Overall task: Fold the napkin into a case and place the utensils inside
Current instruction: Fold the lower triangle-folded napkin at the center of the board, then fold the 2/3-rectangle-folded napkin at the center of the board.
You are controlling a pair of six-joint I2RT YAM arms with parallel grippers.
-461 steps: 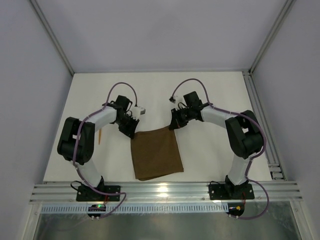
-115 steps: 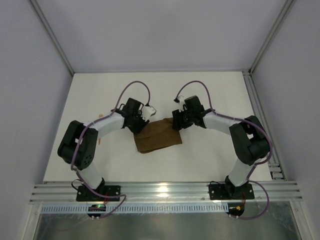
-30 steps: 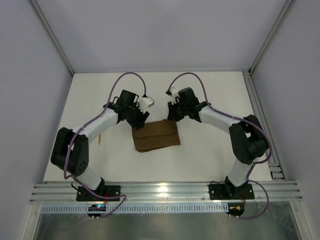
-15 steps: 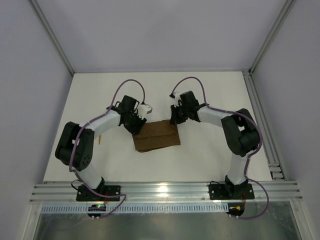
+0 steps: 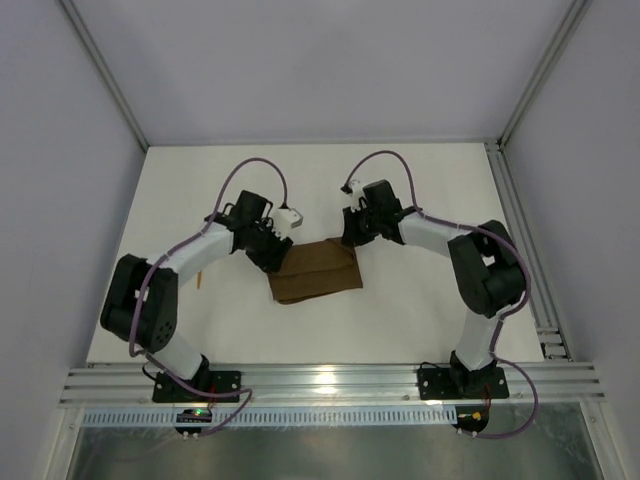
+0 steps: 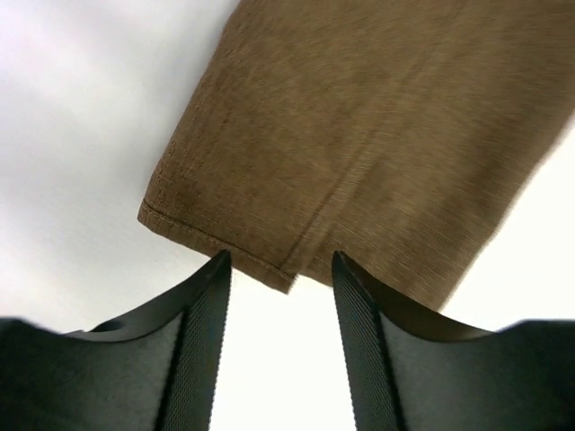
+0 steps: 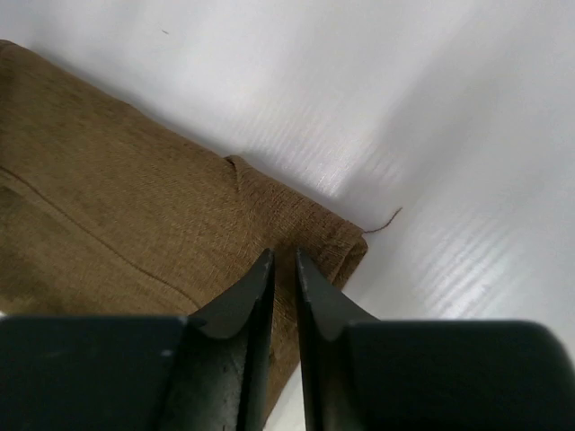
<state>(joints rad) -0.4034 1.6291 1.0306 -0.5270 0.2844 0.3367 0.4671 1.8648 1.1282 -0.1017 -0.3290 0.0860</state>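
Note:
The dark brown napkin (image 5: 315,270) lies folded into an oblong on the white table between the arms. My left gripper (image 5: 275,250) is open at its far left corner. In the left wrist view the gripper (image 6: 280,260) straddles the napkin's (image 6: 359,126) layered corner. My right gripper (image 5: 352,238) is at the far right corner. In the right wrist view it (image 7: 284,256) is open to a narrow gap with the cloth (image 7: 135,206) between the tips. One thin orange-tan utensil (image 5: 203,278) lies by the left arm; the other is hidden.
The white table (image 5: 420,180) is walled on the left, right and back. A metal rail (image 5: 320,382) runs along the near edge by the arm bases. A loose thread (image 7: 386,220) trails from the napkin's right corner.
The napkin went from a flat square to a folded oblong. In the last second the left gripper rose and opened wider, and the right one opened slightly.

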